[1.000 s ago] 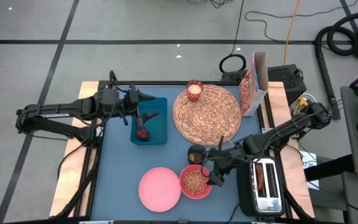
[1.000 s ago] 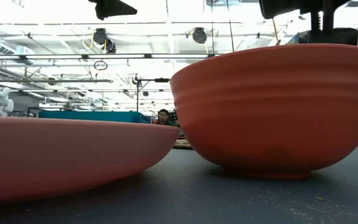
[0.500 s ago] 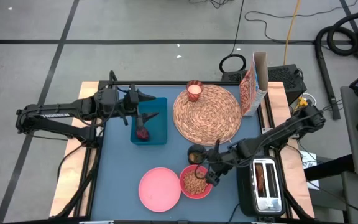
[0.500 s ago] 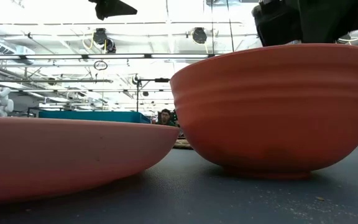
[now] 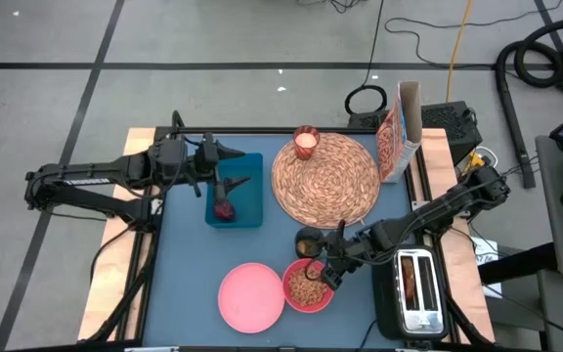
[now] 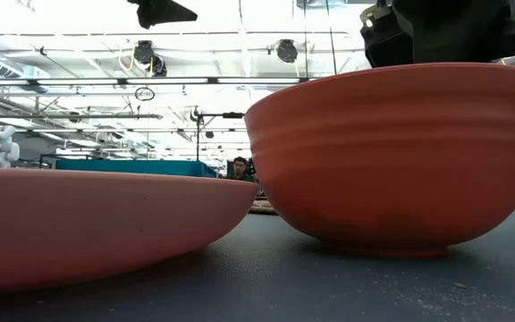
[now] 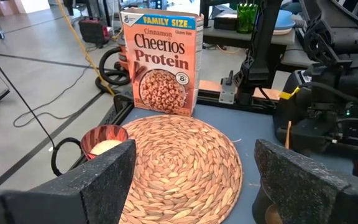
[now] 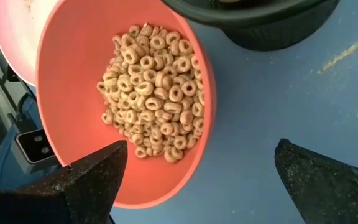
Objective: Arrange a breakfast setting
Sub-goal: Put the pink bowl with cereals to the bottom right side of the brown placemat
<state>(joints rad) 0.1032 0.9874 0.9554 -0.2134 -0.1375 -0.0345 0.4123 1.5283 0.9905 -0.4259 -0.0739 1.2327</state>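
High view: the right gripper (image 5: 326, 271), fingers spread apart and holding nothing, hangs over the coral-red bowl of cereal rings (image 5: 307, 286), which sits just beside the flat pink plate (image 5: 250, 297) on the blue table (image 5: 184, 264). The left gripper (image 5: 225, 156), also spread and empty, waits above a blue tray (image 5: 250, 200) beside the round woven straw placemat (image 5: 325, 179).

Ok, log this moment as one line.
right gripper: open, above cereal bowl | left gripper: open, waiting over blue tray | placemat: candle on it
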